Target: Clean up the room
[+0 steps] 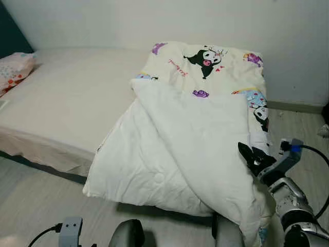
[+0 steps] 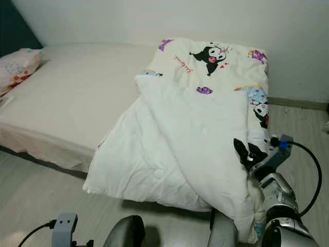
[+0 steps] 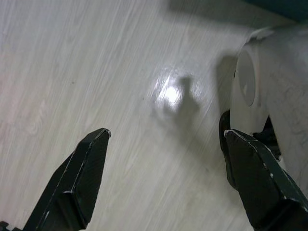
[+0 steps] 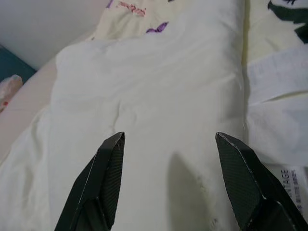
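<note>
The right hand (image 1: 253, 156) is hovering with fingers spread over the white cartoon-printed quilt (image 1: 195, 128) that is hanging off the cream mattress bed (image 1: 67, 98) onto the pale wood floor (image 1: 31, 206), risking a shallow pinch that slips; the left hand (image 3: 163, 178) is hanging spread.

Right claw (image 1: 253, 155) raised, fingers spread; left claw (image 3: 163, 178) hangs agape.

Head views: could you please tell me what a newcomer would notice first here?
A white quilt with cartoon prints lies half folded over the bed's foot, one corner hanging toward the floor. The right claw, open, hovers at its right edge. A pink pillow sits far left.
</note>
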Robot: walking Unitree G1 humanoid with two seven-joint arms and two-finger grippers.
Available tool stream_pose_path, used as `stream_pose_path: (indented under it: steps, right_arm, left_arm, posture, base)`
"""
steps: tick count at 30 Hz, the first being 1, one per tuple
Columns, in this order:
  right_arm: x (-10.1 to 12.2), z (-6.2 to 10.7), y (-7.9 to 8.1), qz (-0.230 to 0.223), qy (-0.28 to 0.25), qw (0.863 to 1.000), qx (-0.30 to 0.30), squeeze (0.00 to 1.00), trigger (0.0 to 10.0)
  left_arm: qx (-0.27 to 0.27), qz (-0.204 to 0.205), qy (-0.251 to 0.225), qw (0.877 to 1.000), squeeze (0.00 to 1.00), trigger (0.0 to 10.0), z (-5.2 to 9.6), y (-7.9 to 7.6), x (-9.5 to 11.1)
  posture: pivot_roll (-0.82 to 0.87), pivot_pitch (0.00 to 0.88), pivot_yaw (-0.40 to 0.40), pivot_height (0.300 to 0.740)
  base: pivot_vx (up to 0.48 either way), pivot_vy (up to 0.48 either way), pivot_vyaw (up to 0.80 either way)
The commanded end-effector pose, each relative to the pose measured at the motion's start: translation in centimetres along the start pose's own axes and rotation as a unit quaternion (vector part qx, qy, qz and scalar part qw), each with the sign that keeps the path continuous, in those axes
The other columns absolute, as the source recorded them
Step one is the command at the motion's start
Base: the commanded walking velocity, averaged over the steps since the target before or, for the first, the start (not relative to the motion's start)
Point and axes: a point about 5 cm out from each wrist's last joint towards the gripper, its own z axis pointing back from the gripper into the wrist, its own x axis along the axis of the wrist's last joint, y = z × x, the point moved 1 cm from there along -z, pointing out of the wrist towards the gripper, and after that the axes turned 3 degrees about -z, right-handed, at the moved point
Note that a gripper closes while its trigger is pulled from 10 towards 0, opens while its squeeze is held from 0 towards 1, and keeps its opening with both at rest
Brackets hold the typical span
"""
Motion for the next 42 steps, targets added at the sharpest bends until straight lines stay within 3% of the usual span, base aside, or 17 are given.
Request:
stream_pose_path:
  steps: [1,5,7,10,17,20,21,22,29,33,39,40,41,42]
  right_arm:
    - [-0.7,0.0,0.2,-0.003,0.013,1.000,0.000,0.00,10.0]
    - [-0.7,0.0,0.2,-0.003,0.013,1.000,0.000,0.00,10.0]
    - [-1.1,-0.6,0.1,0.021,0.025,0.998,-0.055,0.00,10.0]
    - [-1.0,-0.9,0.2,0.027,0.018,0.996,-0.085,0.00,10.0]
    - [-1.3,-1.1,0.5,0.011,0.022,0.997,-0.074,0.00,10.0]
    - [-1.4,-1.5,1.4,0.005,0.027,0.999,-0.033,0.00,10.0]
    - [-1.3,-1.8,1.9,0.008,0.026,1.000,-0.013,0.00,7.5]
    - [-1.1,-2.1,2.5,0.019,0.023,1.000,0.008,0.00,0.3]
    - [-0.7,-2.3,2.8,0.034,0.018,0.999,0.022,0.00,0.0]
    - [0.0,-2.6,3.6,0.057,0.015,0.996,0.063,0.00,0.0]
    - [-1.0,-3.0,6.3,0.094,0.047,0.981,0.163,0.00,0.0]
    - [-2.0,-3.1,7.9,0.099,0.063,0.970,0.211,0.00,0.0]
    - [-2.0,-3.1,7.9,0.099,0.063,0.970,0.211,0.00,0.0]
    - [-3.4,-2.9,9.9,0.103,0.089,0.953,0.270,0.00,0.0]
  left_arm:
    - [0.012,-0.009,0.010,1.000,0.00,10.0,0.4,1.1,-0.5]
    - [0.012,-0.009,0.010,1.000,0.00,10.0,0.4,1.1,-0.5]
    - [-0.004,-0.022,0.009,1.000,0.00,10.0,0.5,0.9,-0.9]
    - [-0.015,-0.034,0.009,0.999,0.00,10.0,0.7,1.2,-1.1]
    - [-0.011,-0.044,0.015,0.999,0.00,10.0,1.5,2.6,-1.9]
    - [-0.009,-0.046,0.017,0.999,0.00,10.0,1.6,2.9,-2.1]
    - [-0.009,-0.047,0.017,0.999,0.00,10.0,1.6,2.9,-2.1]
    - [-0.011,-0.047,0.017,0.999,0.00,10.0,1.6,2.7,-2.1]
    - [-0.018,-0.047,0.019,0.999,0.00,10.0,1.4,2.1,-2.2]
    - [-0.028,-0.047,0.021,0.998,0.00,10.0,1.1,1.1,-2.2]
    - [-0.028,-0.044,0.030,0.998,0.00,10.0,1.1,0.7,-2.6]
    - [-0.027,-0.043,0.034,0.998,0.00,10.0,1.1,0.7,-2.8]
    - [-0.027,-0.043,0.034,0.998,0.00,10.0,1.1,0.7,-2.8]
    - [-0.025,-0.041,0.037,0.998,0.00,10.0,1.1,0.6,-2.9]
  posture:
    - [-0.04,0.184,0.145,0.525]
    - [-0.04,0.184,0.145,0.525]
    - [0.01,0.227,0.168,0.525]
    - [0.03,0.240,0.178,0.525]
    - [0.06,0.257,0.191,0.525]
    - [0.06,0.257,0.192,0.525]
    - [0.06,0.257,0.191,0.525]
    - [0.05,0.257,0.189,0.525]
    - [0.03,0.252,0.183,0.525]
    - [0.02,0.240,0.174,0.525]
    - [-0.01,0.218,0.158,0.525]
    - [-0.02,0.210,0.152,0.525]
    - [-0.02,0.210,0.152,0.525]
    - [-0.03,0.201,0.145,0.525]
  base:
    - [0.000,0.000,0.00]
    - [0.000,0.000,0.00]
    - [0.000,0.000,0.00]
    - [0.000,0.000,0.00]
    - [0.000,0.000,0.00]
    - [0.000,0.000,0.00]
    - [0.000,0.000,0.00]
    - [0.000,0.000,0.00]
    - [0.000,0.000,0.00]
    - [0.000,0.000,0.00]
    - [0.000,0.000,0.00]
    - [0.000,0.000,0.00]
    - [0.000,0.000,0.00]
    - [0.000,0.000,0.00]
